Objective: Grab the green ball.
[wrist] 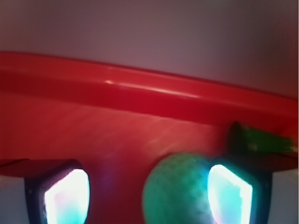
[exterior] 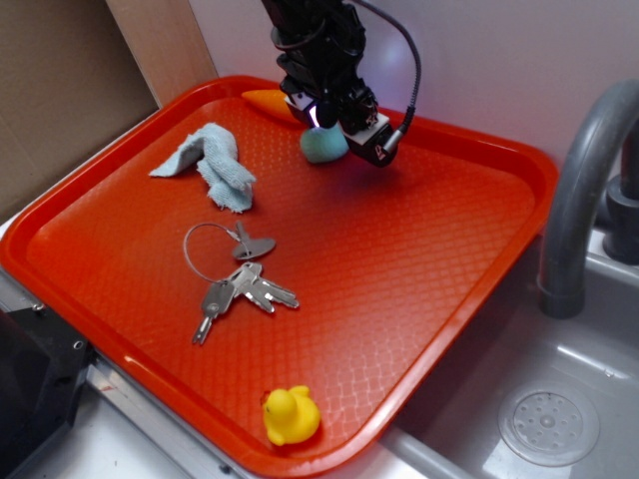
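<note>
Landmark: red tray [exterior: 449, 249], textured floor, raised rim, set beside a grey sink [exterior: 559, 399].
Green ball: the green ball [exterior: 323, 146] sat on the tray floor near the tray's far rim, directly under the arm; in the wrist view it [wrist: 175, 191] lay low in frame, blurred.
End effector: the end effector [wrist: 147, 196] was low over the tray's far side with its fingers spread apart, not clamped. One lit finger [wrist: 229, 193] overlapped the ball's side; the other [wrist: 67, 196] stood well apart from it. Contact could not be told.
Carrot: orange toy carrot [exterior: 268, 100] lay against the tray's far rim, just beside the ball.
Cloth: pale blue cloth [exterior: 212, 163] lay crumpled on the tray's far left part.
Keys: key ring with keys [exterior: 238, 274] lay at the tray's middle left.
Duck: yellow rubber duck [exterior: 290, 415] stood at the tray's near rim.
</note>
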`<state>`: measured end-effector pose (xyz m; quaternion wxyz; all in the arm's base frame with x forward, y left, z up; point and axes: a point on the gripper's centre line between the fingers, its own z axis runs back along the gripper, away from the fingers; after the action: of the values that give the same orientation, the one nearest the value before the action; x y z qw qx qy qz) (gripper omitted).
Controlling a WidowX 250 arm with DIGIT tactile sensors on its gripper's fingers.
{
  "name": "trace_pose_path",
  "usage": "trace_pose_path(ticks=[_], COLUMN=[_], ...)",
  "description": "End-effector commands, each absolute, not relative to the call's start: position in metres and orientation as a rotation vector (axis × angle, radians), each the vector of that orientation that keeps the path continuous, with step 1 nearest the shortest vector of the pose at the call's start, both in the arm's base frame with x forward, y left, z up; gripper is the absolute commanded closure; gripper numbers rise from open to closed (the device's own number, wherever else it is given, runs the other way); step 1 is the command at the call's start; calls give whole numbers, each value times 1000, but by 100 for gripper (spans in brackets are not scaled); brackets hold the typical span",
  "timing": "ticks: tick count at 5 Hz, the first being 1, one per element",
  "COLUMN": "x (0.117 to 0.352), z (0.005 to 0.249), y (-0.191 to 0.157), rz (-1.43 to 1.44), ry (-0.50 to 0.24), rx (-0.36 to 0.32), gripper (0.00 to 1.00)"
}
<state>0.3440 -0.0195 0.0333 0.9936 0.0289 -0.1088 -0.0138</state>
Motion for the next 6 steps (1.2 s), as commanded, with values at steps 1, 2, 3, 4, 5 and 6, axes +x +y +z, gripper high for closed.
trace_pose_path(ticks=[1, 2, 3, 4, 5, 6], x=[311, 295, 282, 255, 237, 219], z=[49, 63, 94, 143, 196, 229], y=[6, 20, 20, 11, 10, 17], rz=[17, 44, 58, 33, 22, 116], ry=[-162, -173, -222, -253, -166, -96], rx=[109, 130, 152, 96, 27, 4], gripper=[100, 100, 100, 100, 100, 100])
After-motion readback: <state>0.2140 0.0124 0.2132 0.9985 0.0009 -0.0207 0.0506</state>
